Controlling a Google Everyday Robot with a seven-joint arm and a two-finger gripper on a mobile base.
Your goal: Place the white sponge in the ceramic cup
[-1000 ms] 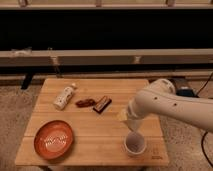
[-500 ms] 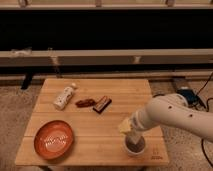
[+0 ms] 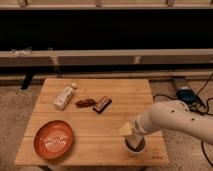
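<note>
The ceramic cup (image 3: 135, 148) is small and white with a dark inside, and stands near the front right edge of the wooden table (image 3: 95, 125). My gripper (image 3: 132, 135) reaches in from the right on a white arm and sits just over the cup's mouth. It is letting go of the white sponge (image 3: 126, 129), a pale cream block at the cup's upper left rim, tilted and partly above the opening.
An orange-red plate (image 3: 53, 140) lies at the front left. A white bottle (image 3: 64, 96) lies on its side at the back left. A reddish-brown snack (image 3: 84, 103) and a dark bar (image 3: 102, 104) lie mid-table. Cables and a blue box (image 3: 185, 94) are on the floor to the right.
My arm has swung lower and toward the front right. The sponge has come down with the gripper from above the cup to its rim.
</note>
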